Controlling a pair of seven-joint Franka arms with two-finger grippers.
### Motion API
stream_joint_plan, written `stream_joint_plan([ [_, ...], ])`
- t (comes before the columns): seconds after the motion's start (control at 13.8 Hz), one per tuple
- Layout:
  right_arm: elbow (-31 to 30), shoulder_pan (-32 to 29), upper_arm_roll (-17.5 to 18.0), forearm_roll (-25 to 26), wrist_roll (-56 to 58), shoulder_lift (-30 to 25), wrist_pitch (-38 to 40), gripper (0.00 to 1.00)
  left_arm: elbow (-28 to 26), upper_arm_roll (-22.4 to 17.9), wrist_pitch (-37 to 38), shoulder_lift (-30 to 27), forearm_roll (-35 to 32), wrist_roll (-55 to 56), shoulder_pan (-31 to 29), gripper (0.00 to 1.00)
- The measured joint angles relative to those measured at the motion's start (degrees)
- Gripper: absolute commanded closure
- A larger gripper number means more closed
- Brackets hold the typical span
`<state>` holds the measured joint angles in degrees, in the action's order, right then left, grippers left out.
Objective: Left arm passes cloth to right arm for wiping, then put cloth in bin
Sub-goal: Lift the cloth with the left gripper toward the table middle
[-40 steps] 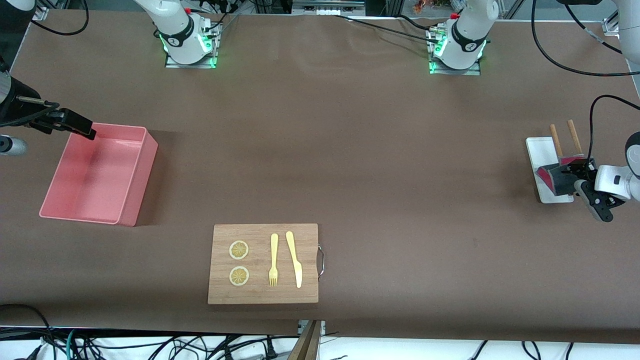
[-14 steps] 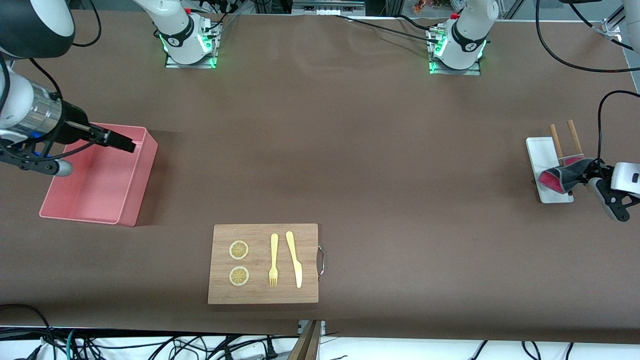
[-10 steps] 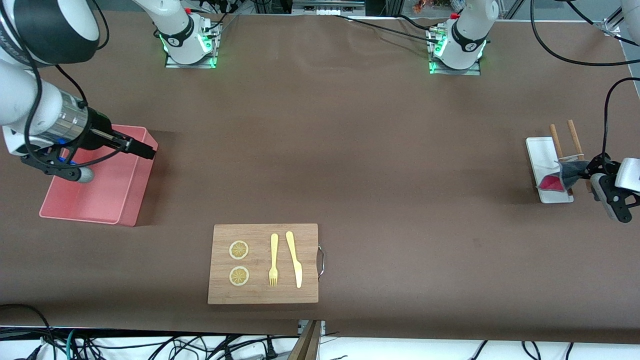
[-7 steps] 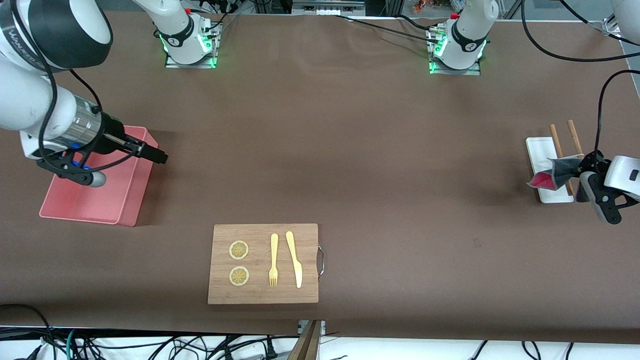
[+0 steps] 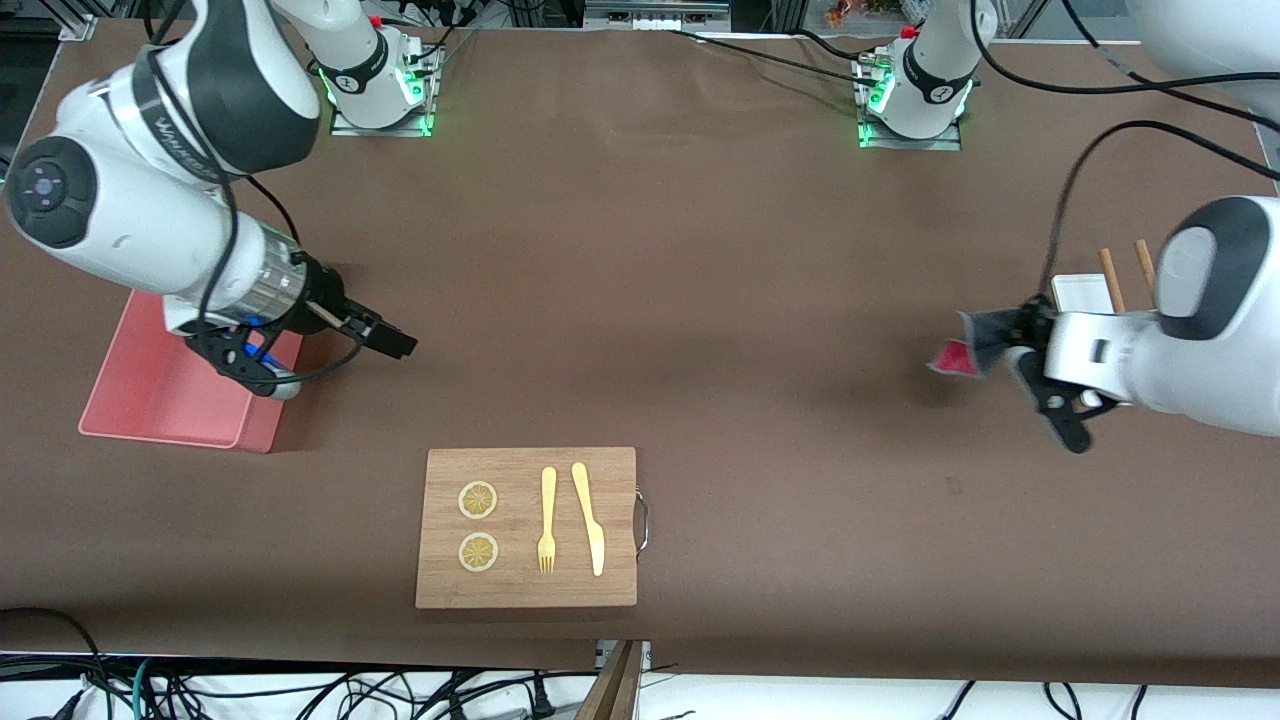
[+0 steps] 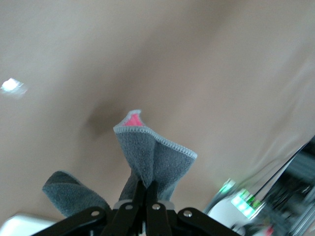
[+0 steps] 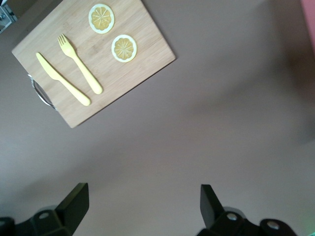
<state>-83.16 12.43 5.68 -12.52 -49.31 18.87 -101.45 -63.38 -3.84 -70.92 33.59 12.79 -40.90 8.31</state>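
Handover approach: at frame right, the left gripper (image 5: 1012,336) pinches the cloth (image 5: 968,345) aloft; at frame left, the right gripper (image 5: 392,345) hangs wide open and empty. Next they must meet mid-table.

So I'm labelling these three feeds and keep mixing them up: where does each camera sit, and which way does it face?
Front view: high across the table, facing both arms' bases; shows both arms, the bin and the wooden board.
Left wrist view: on the left arm, looking past its shut left gripper at the cloth it holds.
Right wrist view: on the right arm, looking down past the open right gripper at the board.
Shared: front and right wrist views both show the board.
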Motion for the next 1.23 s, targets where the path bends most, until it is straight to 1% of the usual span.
stream_joint_plan([
  [0.14, 0.0, 1.4, 0.0, -2.6, -5.4, 0.8, -2.6, 0.0, 0.0, 0.0, 0.0, 0.0, 7.1, 12.1, 3.9, 1.0],
  [0.29, 0.0, 3.1, 0.0, -3.3, -10.3, 1.8, -5.2, 0.0, 0.0, 0.0, 0.0, 0.2, 14.4, 21.6, 6.5, 1.0],
  [0.51, 0.0, 6.6, 0.1, -3.4, -17.4, 3.6, -9.0, 0.0, 0.0, -0.2, -0.7, 2.0, 26.3, 29.4, 7.2, 1.0],
  [0.65, 0.0, 8.9, 0.1, -3.4, -21.8, 4.8, -11.5, 0.0, 0.0, -0.3, -1.7, 3.1, 32.6, 34.0, 7.3, 1.0],
  [0.94, 0.0, 12.2, 0.1, -3.4, -28.1, 6.6, -15.2, 0.0, 0.0, -0.3, -7.4, 3.4, 39.6, 47.8, 10.2, 1.0],
  [1.23, 0.0, 13.6, 0.1, -4.1, -30.8, 7.7, -16.4, 0.0, 0.6, -0.2, -13.0, 3.4, 42.4, 64.4, 14.7, 1.0],
])
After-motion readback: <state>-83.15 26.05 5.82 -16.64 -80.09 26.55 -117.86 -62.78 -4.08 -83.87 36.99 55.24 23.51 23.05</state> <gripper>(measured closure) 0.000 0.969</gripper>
